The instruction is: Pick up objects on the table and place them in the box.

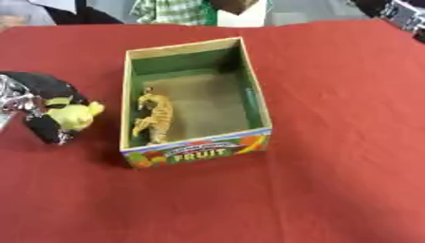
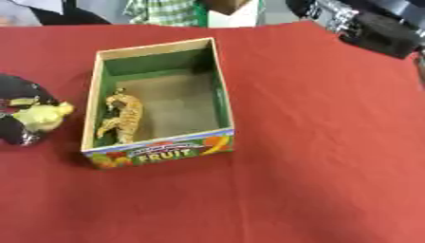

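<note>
leftward, left robot hand (image 1: 33, 111) grips yellow toy (image 1: 76, 115) beside box (image 1: 257, 102).

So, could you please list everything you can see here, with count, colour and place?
Box: one, green inside, FRUIT label on the near side, centre of the table.
Tiger: one, orange striped, inside the box by its left wall.
Yellow toy: one, yellow, left of the box, in the left hand.
Table: one, red cloth.
Left hand: one, black and silver, left edge, curled round the yellow toy.
Right arm: one, black and silver, top right corner; hand partly visible.
</note>
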